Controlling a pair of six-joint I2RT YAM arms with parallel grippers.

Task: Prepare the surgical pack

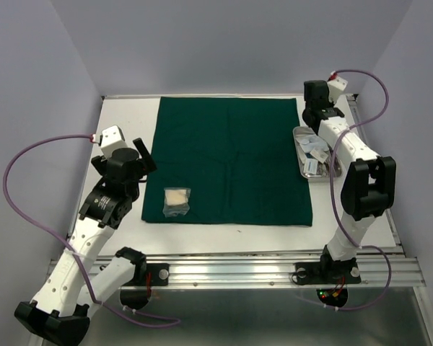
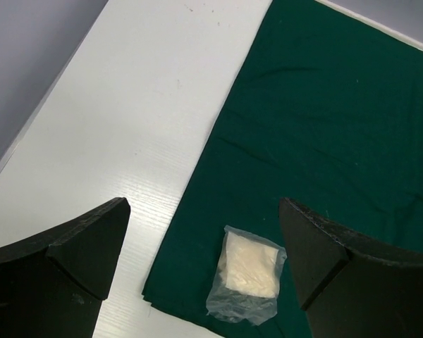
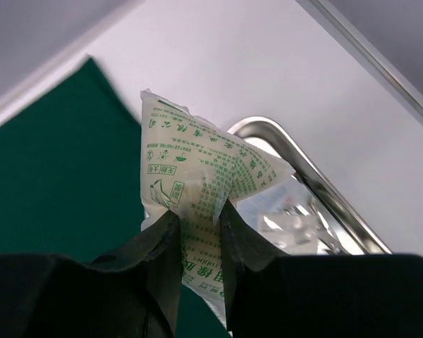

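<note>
Midway, my right pincer pinches a gauze packet above the tray, just right of the drape. One packet lies on the drape's near left corner, my left pincer wide above it. By my reckoning, the tray's other contents are yet to be laid out.

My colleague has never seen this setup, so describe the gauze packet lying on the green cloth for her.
Find the dark green drape on the white table. At its near left corner, by the left arm, lies a clear packet of white gauze. Unlike the green-printed packet pinched in the right claw, it is plain and nothing holds it.
</note>
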